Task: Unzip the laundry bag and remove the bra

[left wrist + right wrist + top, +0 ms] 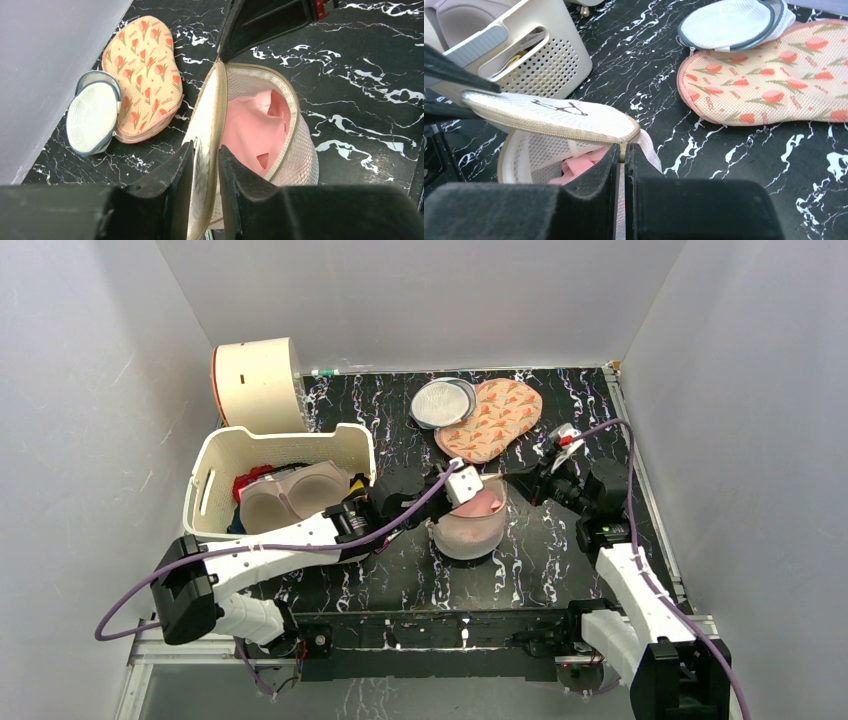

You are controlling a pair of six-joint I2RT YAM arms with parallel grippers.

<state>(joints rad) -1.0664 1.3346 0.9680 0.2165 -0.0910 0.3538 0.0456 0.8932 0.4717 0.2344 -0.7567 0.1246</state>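
The beige mesh laundry bag (468,535) sits mid-table, unzipped, its lid flap (202,125) lifted off the bowl. My left gripper (206,155) is slightly open around that flap, which runs between the two fingers. The flap's face with the black bra drawing (556,107) hovers over the opening in the right wrist view. My right gripper (624,150) is shut on the gold zipper pull at the bag's rim. The pink bra (252,130) lies folded inside the open bag, also visible as the pink bra (579,167) under the flap. In the top view the left gripper (458,483) and right gripper (520,485) meet over the bag.
A white perforated basket (215,465) holding a tan moulded bra (290,495) stands at the left. An orange-patterned pouch (492,418) and a grey round mesh pouch (442,402) lie at the back. A cream cylinder (258,385) stands in the back left corner.
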